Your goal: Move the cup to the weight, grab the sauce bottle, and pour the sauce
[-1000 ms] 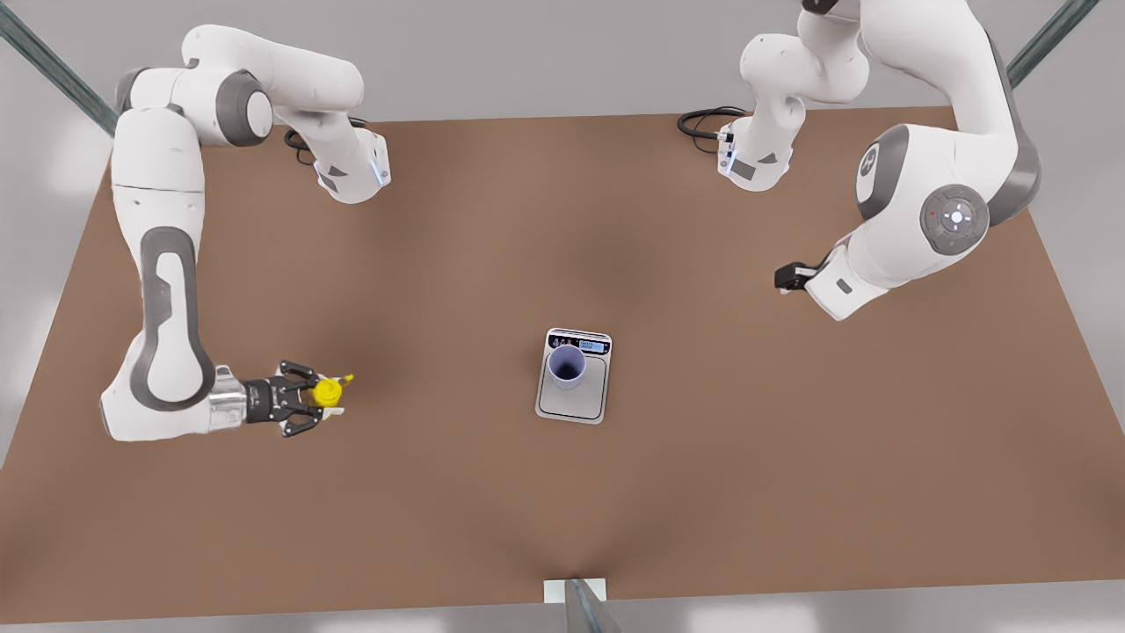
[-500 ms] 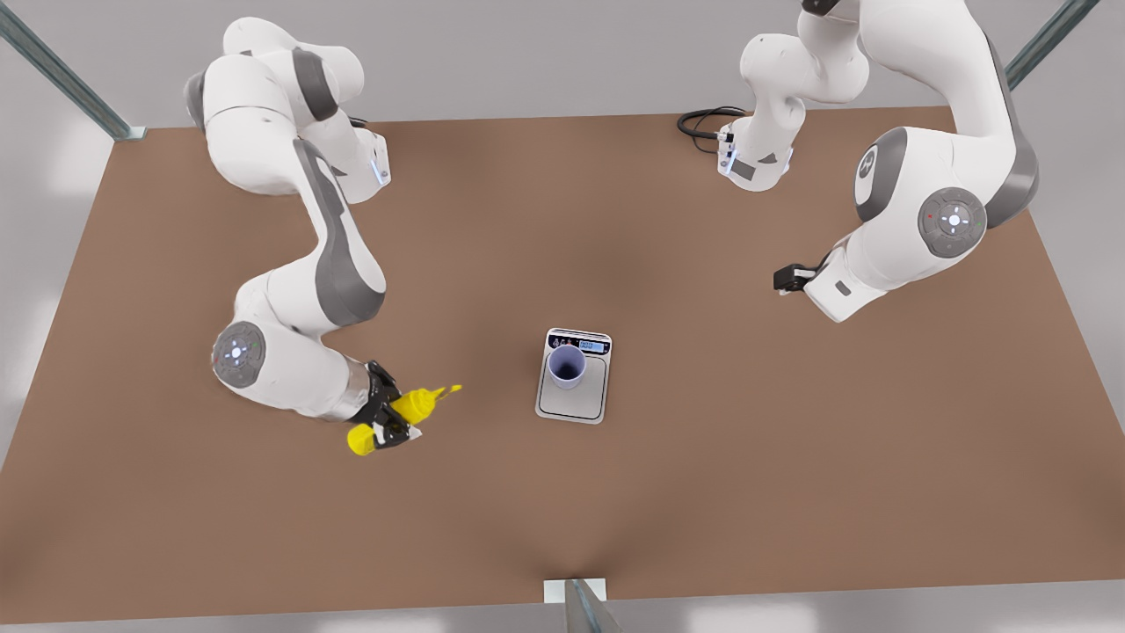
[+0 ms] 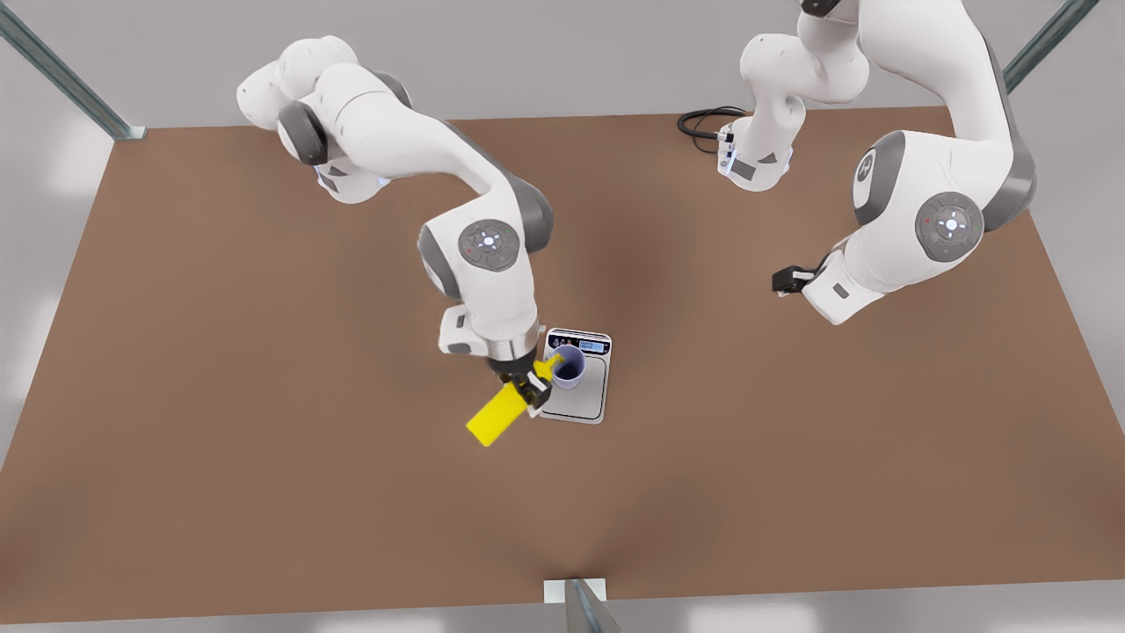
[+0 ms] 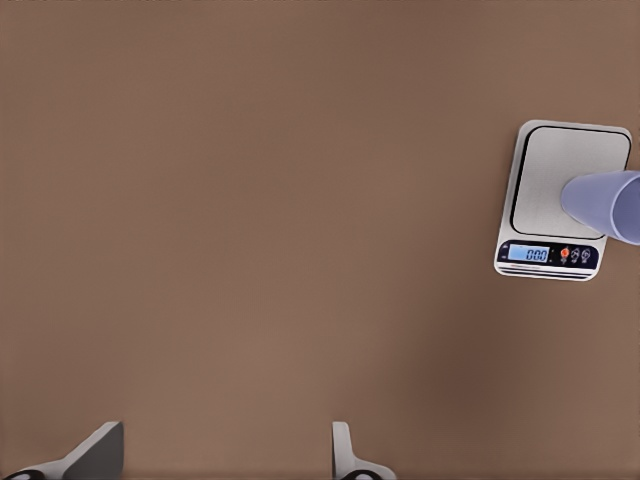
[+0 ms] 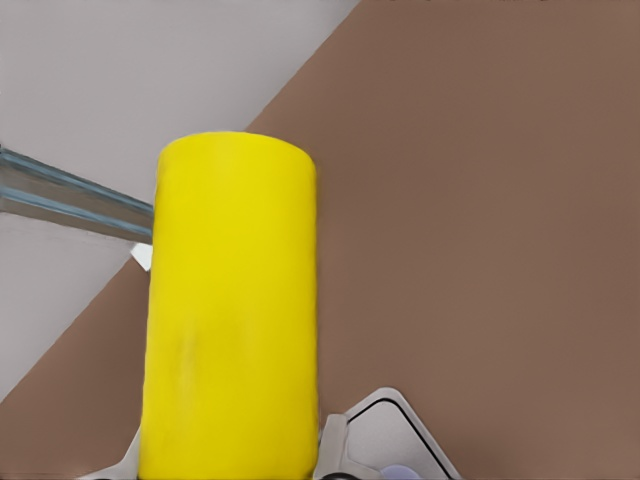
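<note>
The pale lavender cup [image 3: 569, 367] stands upright on the silver-grey weight [image 3: 576, 403], near its display end. My right gripper [image 3: 530, 387] is shut on the yellow sauce bottle [image 3: 492, 419]. The bottle is tilted, base toward the table's front edge, and its nozzle reaches the cup's rim on the front view's left. The right wrist view looks along the sauce bottle [image 5: 230, 320] with a corner of the weight [image 5: 385, 435] beyond. My left gripper [image 3: 788, 280] waits open at the front view's right, and its wrist view sees the weight [image 4: 560, 175] and cup [image 4: 605, 200] far off.
The brown table [image 3: 264, 492] carries both arm bases at its far edge. A black cable [image 3: 703, 119] loops beside the base at the front view's right. A metal post [image 3: 580, 602] stands at the middle of the front edge.
The right arm has swung from the front view's left across to the weight, carrying the bottle and tipping its nozzle toward the cup. The left arm has barely moved.
</note>
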Robot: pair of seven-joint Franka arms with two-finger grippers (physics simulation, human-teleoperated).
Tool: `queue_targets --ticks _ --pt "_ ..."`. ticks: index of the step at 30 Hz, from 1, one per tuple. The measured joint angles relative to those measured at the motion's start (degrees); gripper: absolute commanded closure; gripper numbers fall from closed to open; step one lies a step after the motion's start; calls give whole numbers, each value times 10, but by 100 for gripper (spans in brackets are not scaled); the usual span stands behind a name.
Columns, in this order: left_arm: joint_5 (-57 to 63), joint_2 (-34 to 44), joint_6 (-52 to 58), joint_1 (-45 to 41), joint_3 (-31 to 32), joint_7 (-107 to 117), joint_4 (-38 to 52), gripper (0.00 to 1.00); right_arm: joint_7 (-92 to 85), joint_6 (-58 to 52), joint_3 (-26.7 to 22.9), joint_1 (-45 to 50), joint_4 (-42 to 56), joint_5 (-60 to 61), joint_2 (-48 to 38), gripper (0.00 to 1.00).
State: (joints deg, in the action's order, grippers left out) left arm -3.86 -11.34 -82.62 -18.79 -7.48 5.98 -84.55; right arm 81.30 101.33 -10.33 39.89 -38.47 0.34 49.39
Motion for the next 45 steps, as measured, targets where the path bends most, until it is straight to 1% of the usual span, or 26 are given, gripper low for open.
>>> queue_targets --ticks 2,3,4,6,7,8,10,12,15,21,25,27,28,33,35,36,37,38,39,43,45 --pt "0 0 0 0 0 0 0 0 0 1 1 12 0 -43 5 73" --pt "0 1 0 0 0 0 0 0 -2 2 1 20 -2 -73 11 77" --pt "0 2 1 0 0 0 0 0 -3 2 1 23 -3 -93 20 77" --pt "0 2 0 0 0 0 0 0 -2 16 7 24 -8 -145 32 75" --pt "0 0 0 0 0 0 0 0 -4 16 6 24 -11 -151 38 72" --pt "0 0 0 0 0 0 0 0 -2 16 8 29 -11 -185 42 72" --pt "0 0 0 0 0 0 0 0 0 16 11 41 -11 -195 41 72" --pt "0 0 0 0 0 0 0 0 1 10 9 73 -13 -208 41 72" --pt "-1 0 0 0 0 0 0 0 2 8 10 104 -37 -239 40 72" --pt "0 -1 0 0 0 0 -1 0 -1 47 9 96 -126 -328 41 72" --pt "0 0 0 0 0 0 0 0 0 77 11 105 -136 -338 42 72" --pt "0 0 0 0 0 0 0 0 1 84 27 105 -145 -356 42 72" --pt "0 0 0 0 0 0 0 0 2 86 43 105 -152 -376 42 72" --pt "0 0 0 0 0 0 0 0 -2 91 44 99 -164 -377 29 72" --pt "0 0 1 0 0 0 0 0 2 140 44 85 -232 -371 -24 73" --pt "0 0 1 0 0 0 0 0 2 143 45 73 -240 -343 -38 72" --pt "0 0 1 0 0 0 0 0 1 173 45 55 -264 -303 -65 72" --pt "0 0 1 0 1 -1 -1 0 1 227 45 36 -322 -273 -107 72" --pt "0 0 2 0 1 -1 -1 0 2 233 45 30 -330 -234 -118 72" --pt "0 0 9 -1 1 -2 -1 0 -5 234 45 -15 -362 -24 -164 72" --pt "0 0 9 -1 1 -2 -1 0 -5 265 40 -39 -400 90 -191 72"
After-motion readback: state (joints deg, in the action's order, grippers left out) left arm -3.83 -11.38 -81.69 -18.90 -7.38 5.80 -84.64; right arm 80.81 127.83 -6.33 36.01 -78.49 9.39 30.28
